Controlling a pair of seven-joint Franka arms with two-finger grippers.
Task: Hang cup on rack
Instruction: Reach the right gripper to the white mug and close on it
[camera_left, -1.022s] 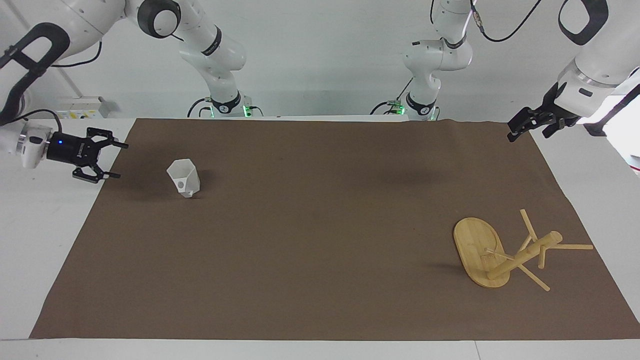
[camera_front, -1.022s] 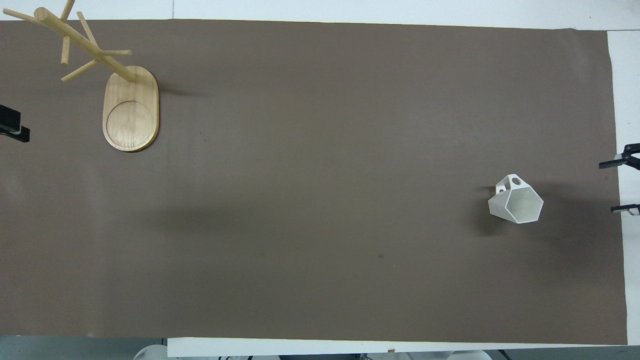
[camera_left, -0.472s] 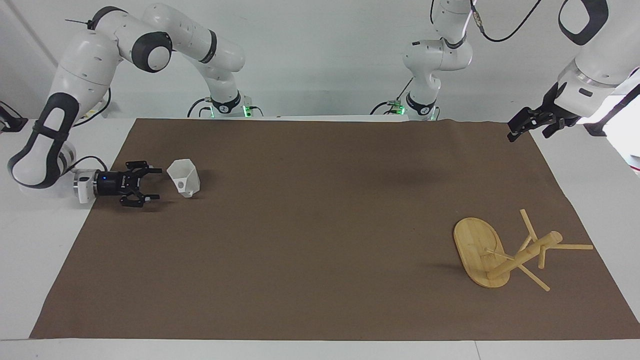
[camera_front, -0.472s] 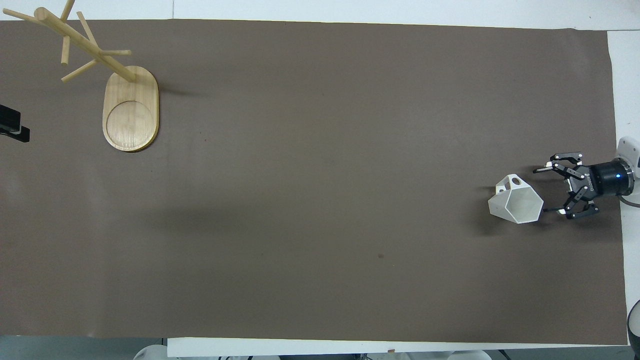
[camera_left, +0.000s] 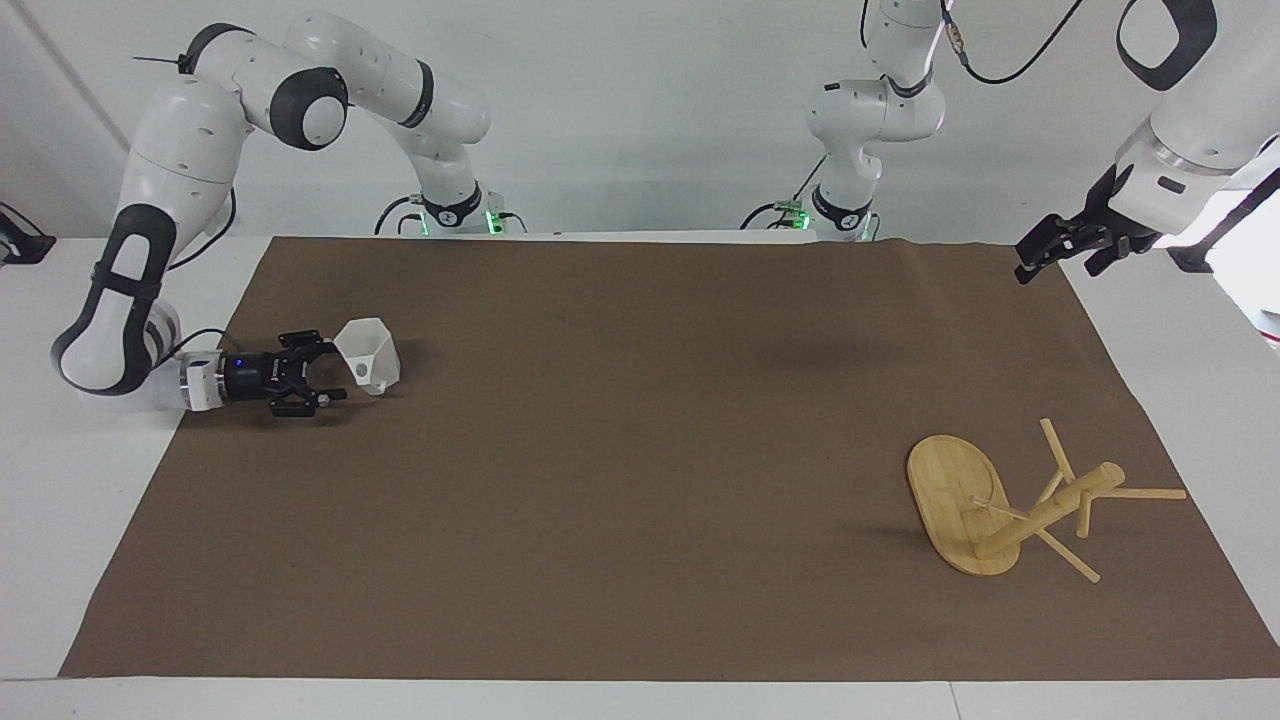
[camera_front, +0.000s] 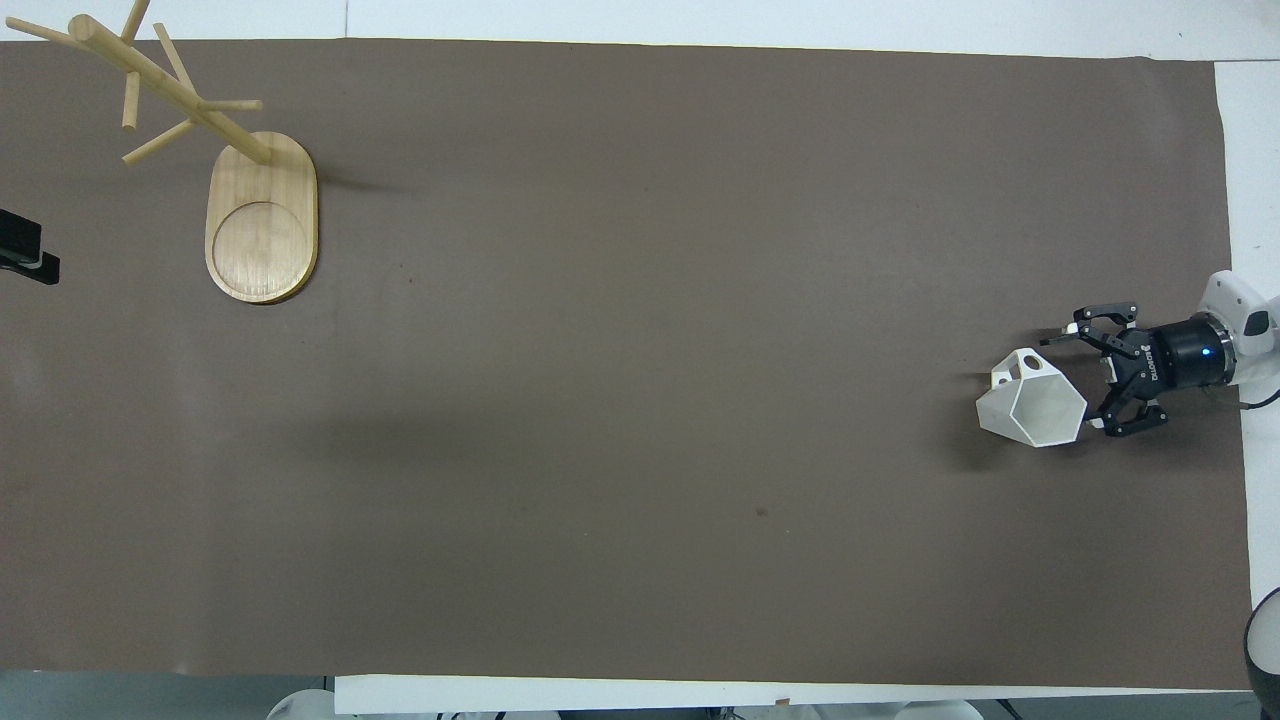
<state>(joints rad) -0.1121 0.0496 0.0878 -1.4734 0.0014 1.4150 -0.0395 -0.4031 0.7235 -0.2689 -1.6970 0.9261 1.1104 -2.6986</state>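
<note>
Since a second ago the right gripper (camera_left: 330, 376) has swept in low, fingers apart, beside the cup (camera_left: 368, 355) at the facing view's left; light, rigid and slick, it looks best pinched across its wall, while the left gripper (camera_left: 1045, 252) waits, fingers unclear.

Right gripper (camera_front: 1070, 382) spread wide just beside cup (camera_front: 1032, 398); rack (camera_front: 255, 210) well apart; left gripper (camera_front: 28, 253) at edge.
</note>
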